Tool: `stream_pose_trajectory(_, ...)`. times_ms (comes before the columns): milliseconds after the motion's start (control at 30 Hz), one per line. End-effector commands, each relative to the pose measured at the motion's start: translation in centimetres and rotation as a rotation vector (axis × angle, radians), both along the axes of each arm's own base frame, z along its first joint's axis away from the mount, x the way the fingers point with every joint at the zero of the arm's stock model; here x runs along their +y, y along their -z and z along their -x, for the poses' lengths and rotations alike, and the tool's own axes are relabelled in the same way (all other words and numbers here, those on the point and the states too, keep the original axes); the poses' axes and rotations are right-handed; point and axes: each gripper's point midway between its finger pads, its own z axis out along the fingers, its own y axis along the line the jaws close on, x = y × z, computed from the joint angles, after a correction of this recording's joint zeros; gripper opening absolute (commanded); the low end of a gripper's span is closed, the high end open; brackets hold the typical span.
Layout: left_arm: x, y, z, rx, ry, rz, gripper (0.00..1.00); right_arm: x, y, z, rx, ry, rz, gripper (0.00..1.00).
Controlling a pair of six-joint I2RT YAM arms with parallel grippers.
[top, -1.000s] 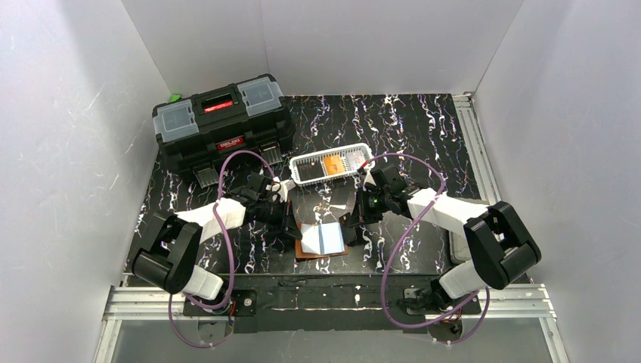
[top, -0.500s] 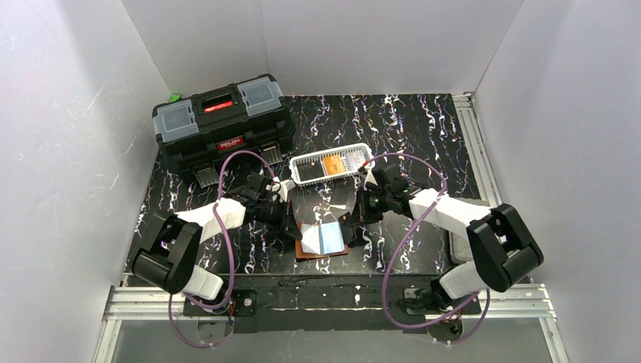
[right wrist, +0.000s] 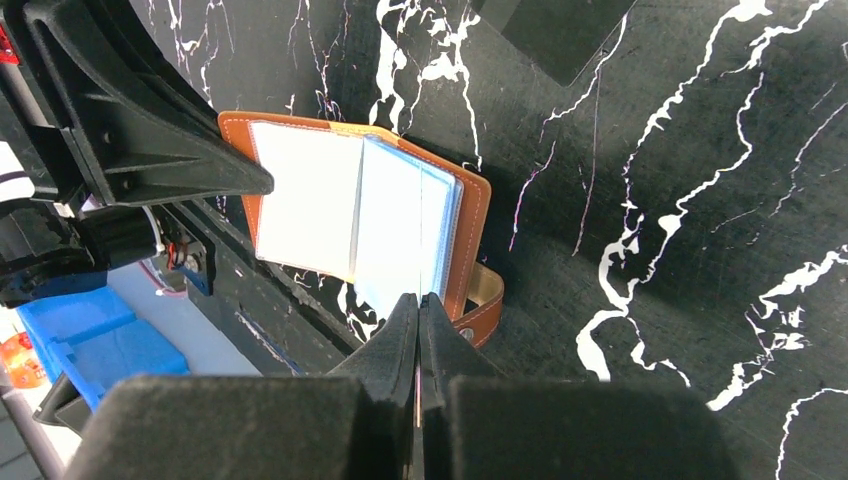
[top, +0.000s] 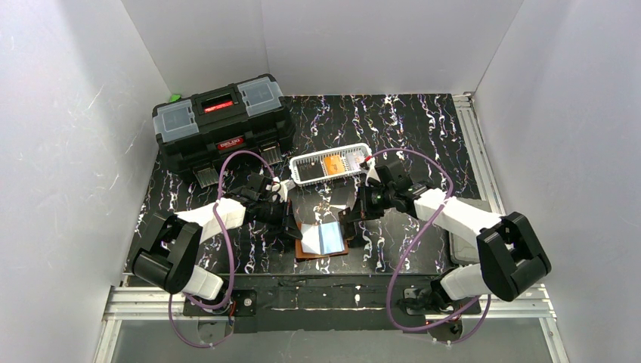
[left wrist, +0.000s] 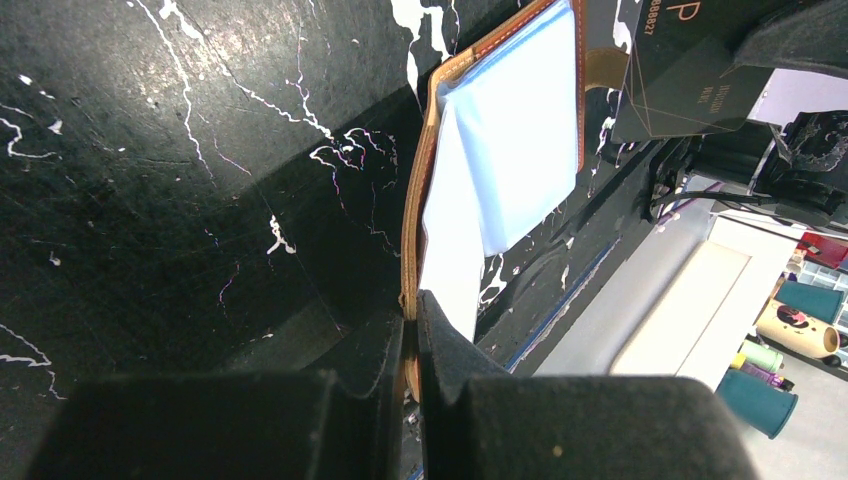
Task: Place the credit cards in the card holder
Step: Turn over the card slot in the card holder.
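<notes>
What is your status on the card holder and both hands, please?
Left hand shut on card holder edge. Right hand shut at its sleeves, grip unclear. Holder lies open, no card seen inside. Dark card beyond it; nothing blocking.

Card holder (top: 321,240) lies open on the bench (top: 423,128), lower centre; loose card (top: 342,199) just above it, then the basket (top: 301,178) holding credit cards (top: 333,164); toolbox (top: 221,121) upper left.

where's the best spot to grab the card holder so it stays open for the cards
Probably the outer edge of its left leather cover, coming in low from the left, where the left gripper pinches it. The card holder lies open and flat, so that thin edge fits the jaws and leaves the clear sleeves free.
</notes>
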Motion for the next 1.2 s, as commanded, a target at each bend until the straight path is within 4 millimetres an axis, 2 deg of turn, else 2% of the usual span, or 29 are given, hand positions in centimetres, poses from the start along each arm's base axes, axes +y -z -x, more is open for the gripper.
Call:
stream_pose_trajectory(0, -0.2, -0.9, 0.3, -0.014, 0.014, 0.019, 0.0, 1.0, -0.8, -0.8, -0.019, -0.008, -0.046, 0.01)
stream_pose_trajectory(267, -0.2, -0.8, 0.3, -0.011, 0.012, 0.017, 0.0, 1.6, 0.5, -0.5, 0.01, -0.01, -0.045, 0.01)
stream_pose_trajectory(700, -0.2, -0.8, 0.4, -0.009, 0.013, 0.019, 0.0, 1.0, 2.4, -0.1, 0.017, -0.016, 0.01, 0.01)
stream_pose_trajectory(1167, -0.2, -0.8, 0.5, -0.008, 0.012, 0.021, 0.0, 0.6, 1.9, -0.2, -0.011, -0.034, 0.037, 0.01)
